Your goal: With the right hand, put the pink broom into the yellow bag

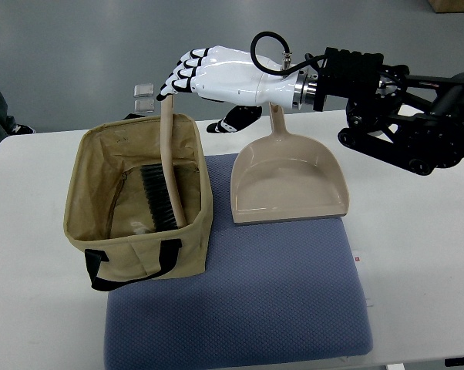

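Glossy white right hand (pixel 216 77), black-tipped fingers, looped black cable, seemingly metal wrist, black arm.

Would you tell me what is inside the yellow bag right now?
The broom stands in the yellow bag, bristle head down, handle sticking out toward the right hand. The bag's near wall hides the near floor.
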Action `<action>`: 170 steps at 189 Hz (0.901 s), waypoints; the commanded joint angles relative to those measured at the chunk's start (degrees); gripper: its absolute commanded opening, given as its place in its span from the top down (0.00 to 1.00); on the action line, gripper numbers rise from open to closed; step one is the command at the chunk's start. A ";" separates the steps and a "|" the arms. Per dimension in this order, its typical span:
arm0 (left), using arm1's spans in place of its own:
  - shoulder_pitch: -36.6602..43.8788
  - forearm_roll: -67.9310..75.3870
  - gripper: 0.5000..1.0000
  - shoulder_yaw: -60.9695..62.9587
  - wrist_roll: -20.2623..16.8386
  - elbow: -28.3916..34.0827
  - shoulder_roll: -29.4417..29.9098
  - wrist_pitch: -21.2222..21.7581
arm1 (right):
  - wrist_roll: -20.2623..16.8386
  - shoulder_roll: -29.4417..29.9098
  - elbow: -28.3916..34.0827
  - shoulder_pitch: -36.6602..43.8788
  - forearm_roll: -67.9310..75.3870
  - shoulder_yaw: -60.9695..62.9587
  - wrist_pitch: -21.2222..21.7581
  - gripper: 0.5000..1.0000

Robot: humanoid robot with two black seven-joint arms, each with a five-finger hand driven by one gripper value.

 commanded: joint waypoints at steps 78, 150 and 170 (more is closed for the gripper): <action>0.00 0.00 0.00 0.02 0.00 0.00 0.00 -0.06 | -0.44 -6.25 -0.18 -7.93 28.98 11.50 8.83 0.34; 0.00 0.00 0.00 0.02 0.00 0.00 0.00 0.02 | -0.97 -6.25 -6.24 -20.93 63.24 28.29 17.88 0.34; 0.00 0.00 0.00 0.02 0.00 0.00 0.00 -0.06 | -0.88 -5.90 -9.06 -21.99 71.96 28.37 17.88 0.33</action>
